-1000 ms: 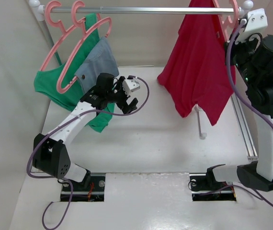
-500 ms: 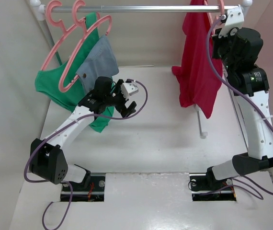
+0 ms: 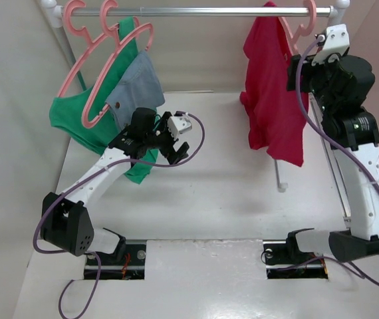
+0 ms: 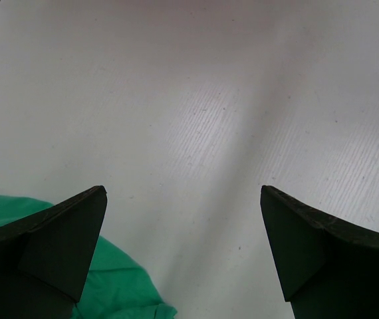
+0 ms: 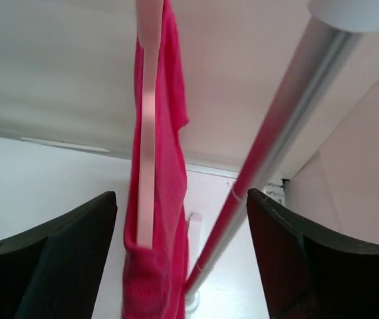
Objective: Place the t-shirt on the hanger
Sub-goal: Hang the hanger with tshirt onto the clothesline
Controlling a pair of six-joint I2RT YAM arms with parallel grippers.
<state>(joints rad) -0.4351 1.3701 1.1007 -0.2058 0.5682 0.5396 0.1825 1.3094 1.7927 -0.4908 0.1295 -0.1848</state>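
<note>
My right tool (image 5: 181, 199) is up high by the right end of the metal rail (image 3: 203, 11), and its jaws stand wide apart with nothing gripped between them. Through the gap, in the right wrist view, I see the salmon-pink hanger (image 5: 147, 119) as a thin strip running down, with the crimson t-shirt (image 5: 169, 199) draped over it and bunched around its lower end. From above, the hanger (image 3: 307, 14) has its curled hook over the rail near the right end, and the t-shirt (image 3: 269, 100) hangs down from it in loose folds, just to the left of my right arm. My left tool (image 3: 179, 149) is well above the white surface (image 3: 216, 193), left of middle and well apart from the t-shirt. Its jaws are spread fully and hold nothing; below them I see bare surface and an edge of the green garment (image 4: 110, 279) at the lower left. That green garment (image 3: 76, 123) and a small grey-blue denim piece (image 3: 136, 83) hang from two more pink hangers (image 3: 110, 60) at the left end of the rail.
</note>
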